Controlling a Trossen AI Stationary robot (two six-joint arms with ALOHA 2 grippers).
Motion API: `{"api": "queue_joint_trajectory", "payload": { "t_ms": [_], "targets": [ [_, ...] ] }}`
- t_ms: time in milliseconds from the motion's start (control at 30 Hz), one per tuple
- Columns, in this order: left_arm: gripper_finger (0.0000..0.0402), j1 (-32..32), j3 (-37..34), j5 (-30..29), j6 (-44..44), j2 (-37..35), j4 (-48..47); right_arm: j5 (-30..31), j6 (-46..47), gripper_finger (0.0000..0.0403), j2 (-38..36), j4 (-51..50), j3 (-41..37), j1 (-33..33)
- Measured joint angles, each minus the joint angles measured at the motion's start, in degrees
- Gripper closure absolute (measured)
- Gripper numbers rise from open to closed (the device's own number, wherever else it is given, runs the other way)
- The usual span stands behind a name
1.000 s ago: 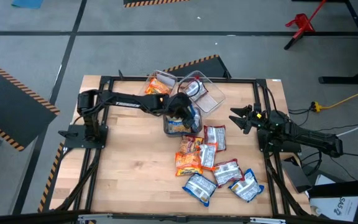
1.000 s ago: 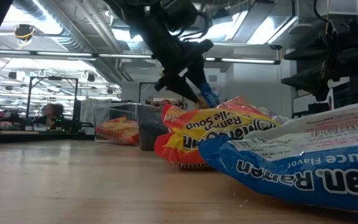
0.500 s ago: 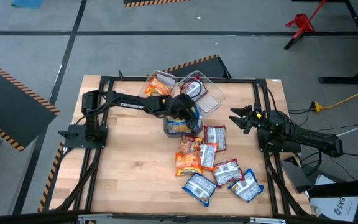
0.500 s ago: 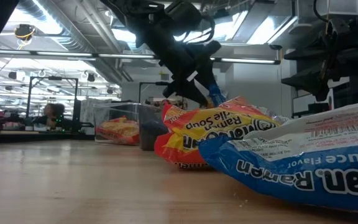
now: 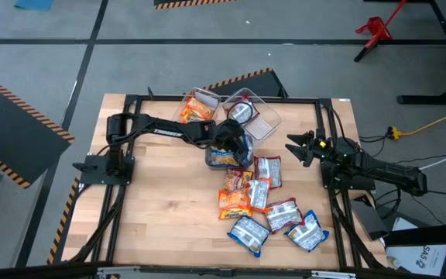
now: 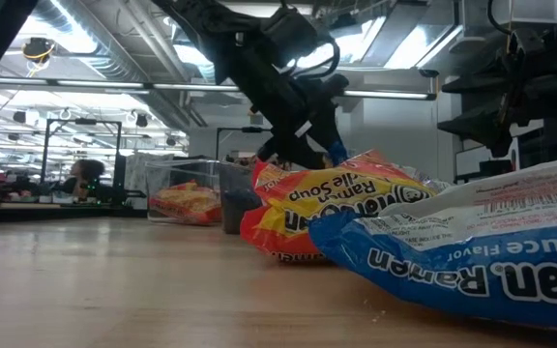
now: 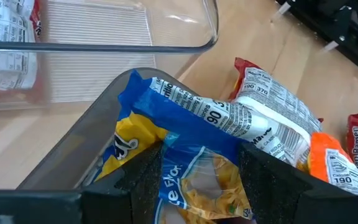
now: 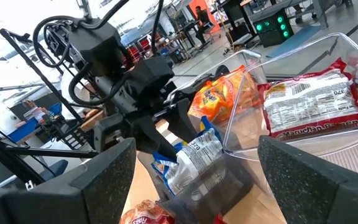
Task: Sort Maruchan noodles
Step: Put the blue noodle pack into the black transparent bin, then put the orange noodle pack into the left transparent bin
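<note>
Wooden table [image 5: 161, 209] carried both dark arms, the left one stretched from its base toward the middle, the right one resting at the right edge. Three clear plastic bins stood close together at the far middle of the table: one [image 5: 200, 105] with orange-yellow packets, one [image 5: 263, 116] with a red-and-white packet [image 8: 309, 102] lying flat inside, and a nearer darker-looking bin [image 5: 227, 159] holding blue-and-yellow packets. A loose heap of Maruchan noodles [image 5: 254, 194] lay on the near side of the bins, red-and-white and orange-yellow packets nearest them, two blue-and-white packets [image 5: 250, 232] closest to the near edge; in the low view one blue packet [image 6: 472, 261] filled the foreground with an orange-yellow one [image 6: 341, 208] behind it. The left gripper [image 5: 229, 139] hung over the nearer bin, its fingers [image 7: 145, 177] set around a blue packet [image 7: 197, 180] that sat in that bin on top of another blue packet [image 7: 185, 102]; whether the pads were pressing it I could not tell. The right gripper [image 5: 300, 147] waited well to the right of the bins, its fingers [image 8: 104, 180] spread wide apart and holding nothing.
</note>
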Motion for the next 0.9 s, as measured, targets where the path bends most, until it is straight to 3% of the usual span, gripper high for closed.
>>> {"api": "queue_joint_trajectory", "payload": {
  "t_ms": [400,533,700,833,900],
  "targets": [
    [0.0202,1.2,0.0,-0.5,-1.5,-7.6,-3.5,-1.0,0.0,0.0079,0.0,-0.2,0.0,0.0],
    [0.0202,0.5,0.0,3.4,0.1,-10.9,-8.7,-1.3,0.0,0.0079,0.0,-0.2,0.0,0.0],
    [0.0202,-3.9,0.0,9.4,0.6,-12.8,-16.5,-2.8,0.0,0.0079,0.0,-0.4,0.0,0.0],
    [0.0202,-9.3,-0.3,9.4,1.3,-12.9,-21.4,-3.1,0.0,0.0079,0.0,-0.5,0.0,0.0],
    [0.0202,-11.8,-1.6,8.4,-0.1,-12.9,-18.6,-3.1,0.0,0.0079,0.0,-0.5,0.0,0.0]
  ]
}}
